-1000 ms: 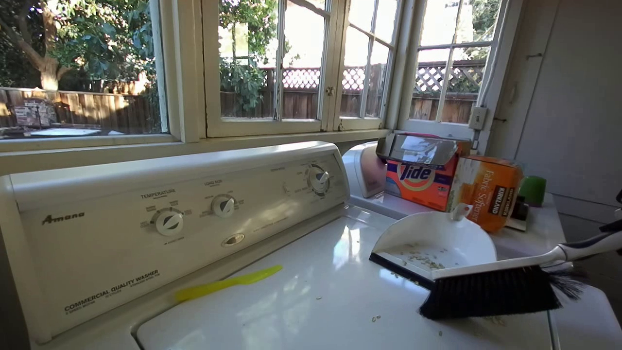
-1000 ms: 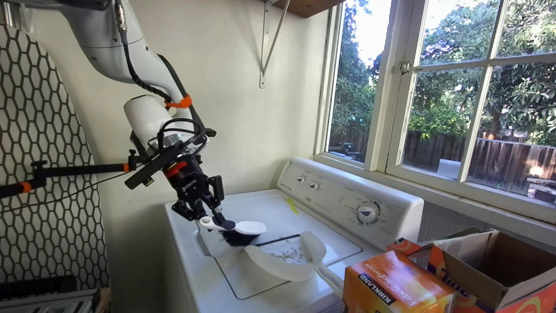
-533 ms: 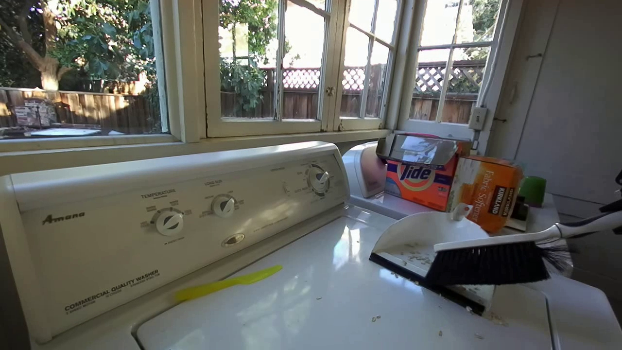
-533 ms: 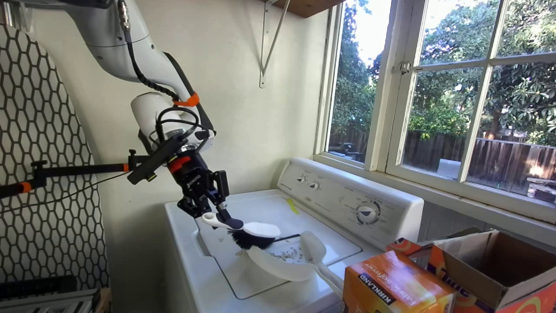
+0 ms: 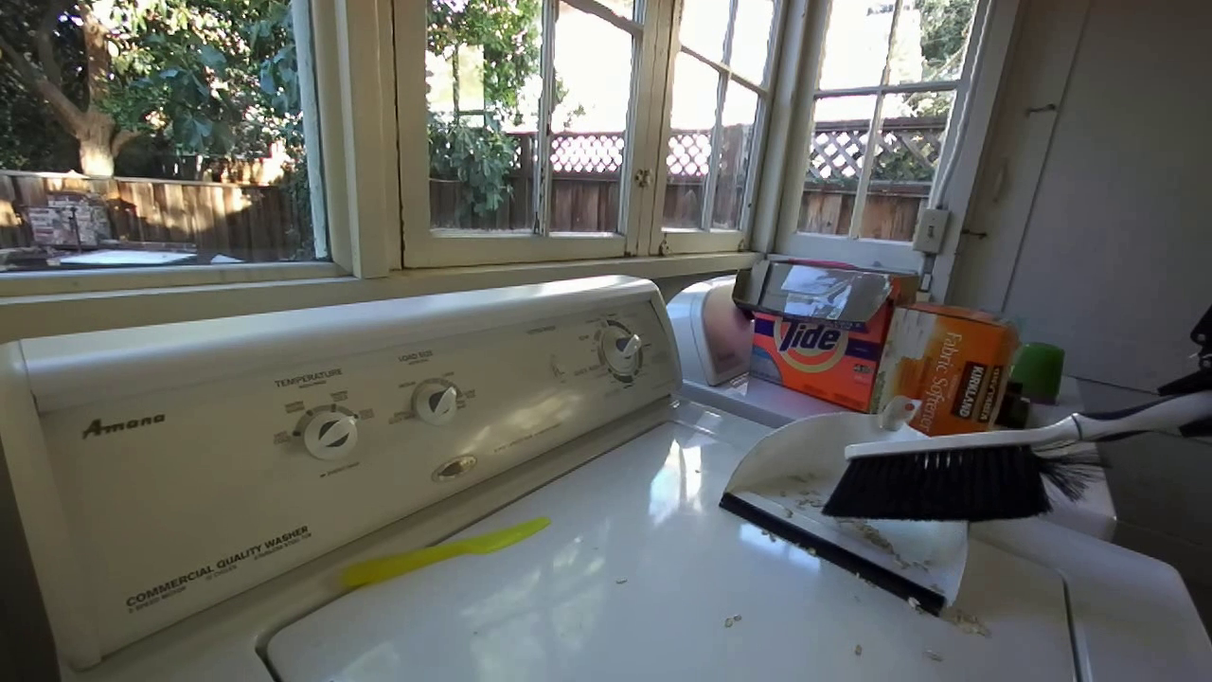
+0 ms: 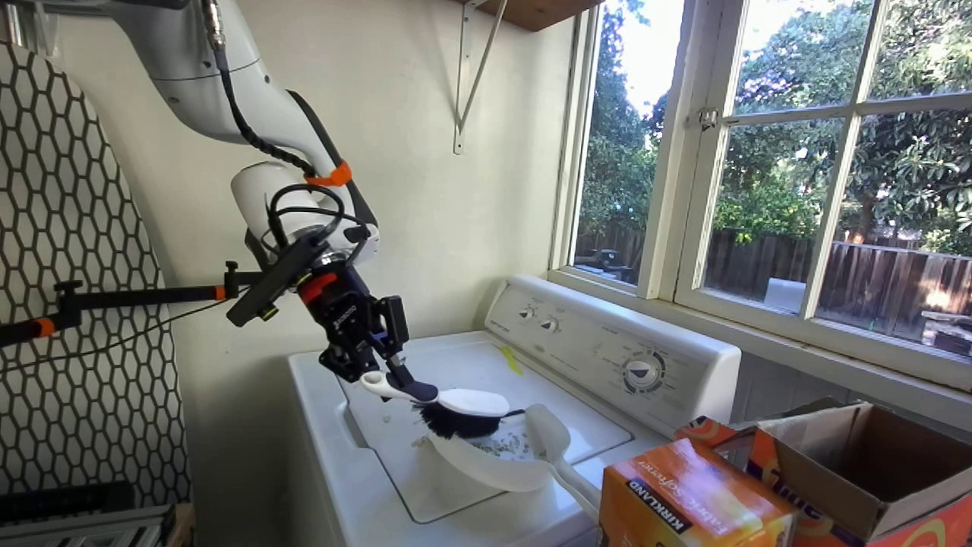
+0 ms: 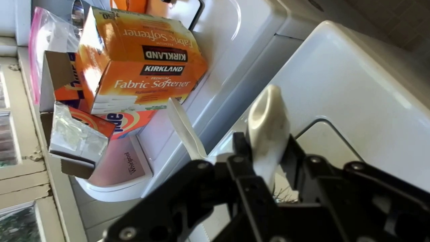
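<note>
Gripper (image 7: pixel 267 151): Black and bolted, it is pinching the hand brush (image 6: pixel 463 401) by its smooth white-and-dark handle (image 7: pixel 268 129), whose rounded tip is poking out past the fingers (image 7: pixel 293 163).
Bristles (image 5: pixel 933 485): Dense and black, they are hanging over the dustpan (image 5: pixel 791 450), a few fraying at the handle end; I am not managing to tell whether the tips are touching it.
Dustpan: Lying on the glossy washer lid (image 5: pixel 568 616), this curved white plastic scoop is holding pale, dry-looking flakes (image 5: pixel 876 538) behind its straight black lip (image 5: pixel 824 551); the brush is hiding part of the hollow.
Stray flakes (image 5: pixel 968 622): They are speckling the lid, clumping near the lip.
Yellow piece (image 5: pixel 445 552): Flat and knife-shaped, it is resting by the control panel (image 5: pixel 208 483), which is carrying round knobs (image 5: pixel 331 433).
Robot arm (image 6: pixel 190 91): White and smooth-shelled, it is being cropped at the top of an exterior view.
Softener box (image 7: pixel 151 80): Creased orange cardboard is sitting on the neighboring white machine (image 7: pixel 161 144), beyond the dustpan; its base is being cut off in an exterior view.
Tide box (image 5: pixel 819 365): Standing alongside, it is gaping open and baring brown cardboard walls; shadow is veiling the bottom, so its contents are escaping me.
White-framed window (image 5: pixel 473 248): Beyond its panes, a weathered wooden fence (image 5: pixel 587 194) is running past leafy trees (image 5: pixel 208 104).
</note>
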Action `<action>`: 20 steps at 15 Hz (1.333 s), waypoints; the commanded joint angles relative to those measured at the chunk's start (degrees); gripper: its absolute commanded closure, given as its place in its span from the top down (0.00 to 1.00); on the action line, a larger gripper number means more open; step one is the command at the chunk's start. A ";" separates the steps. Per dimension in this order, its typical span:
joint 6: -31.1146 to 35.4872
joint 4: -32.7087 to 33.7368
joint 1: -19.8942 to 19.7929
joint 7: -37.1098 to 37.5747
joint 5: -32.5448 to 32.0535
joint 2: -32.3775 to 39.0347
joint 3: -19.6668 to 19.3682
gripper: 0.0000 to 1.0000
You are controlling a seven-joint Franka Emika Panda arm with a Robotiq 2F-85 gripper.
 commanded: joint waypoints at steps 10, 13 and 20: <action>-2.93 -3.24 3.17 5.49 -7.71 -8.30 7.79 0.07; -5.72 -3.42 2.99 4.41 -6.67 -10.16 10.30 0.07; -12.37 -3.95 2.79 -3.71 2.99 -12.92 11.39 0.07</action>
